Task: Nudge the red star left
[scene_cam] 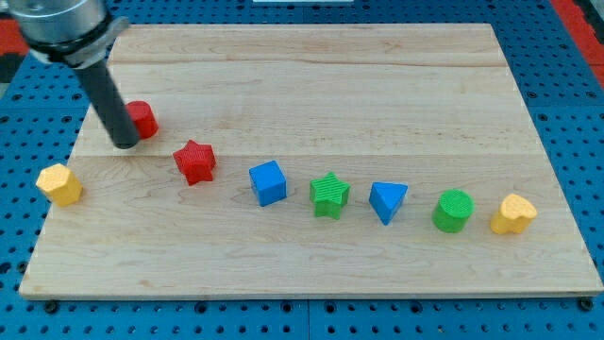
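The red star (195, 161) sits left of centre on the tabletop (311, 85), well left of the blue cube (268, 182). It looks light, stiff and smooth, so it should slide easily; push on its right-hand points. My tip (125, 144) rests at upper left, touching a red block (142, 119) whose shape the rod partly hides. There is no claw, only the bare rod.

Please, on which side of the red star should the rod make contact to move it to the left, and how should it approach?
No grip is possible, only a push. Contact the red star on its face toward the view's right, low and centred so it does not spin. My tip now sits on its left, beside the red cylinder, so it should probably circle round, entering the gap before the blue cube.
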Controlling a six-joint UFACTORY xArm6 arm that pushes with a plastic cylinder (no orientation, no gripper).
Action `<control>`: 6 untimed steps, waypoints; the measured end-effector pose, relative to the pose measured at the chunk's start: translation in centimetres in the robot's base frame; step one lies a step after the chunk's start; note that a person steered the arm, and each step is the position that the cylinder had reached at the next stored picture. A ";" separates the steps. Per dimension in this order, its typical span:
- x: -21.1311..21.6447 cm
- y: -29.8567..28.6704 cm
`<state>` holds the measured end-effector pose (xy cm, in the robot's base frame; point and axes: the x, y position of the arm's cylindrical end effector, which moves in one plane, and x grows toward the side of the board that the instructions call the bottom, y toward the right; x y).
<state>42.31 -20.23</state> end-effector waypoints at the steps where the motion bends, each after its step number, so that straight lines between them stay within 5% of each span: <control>1: -3.1 3.3; 2: -9.8 0.7; 3: -5.2 7.3; 4: 0.7 7.8; 6: -4.5 -1.9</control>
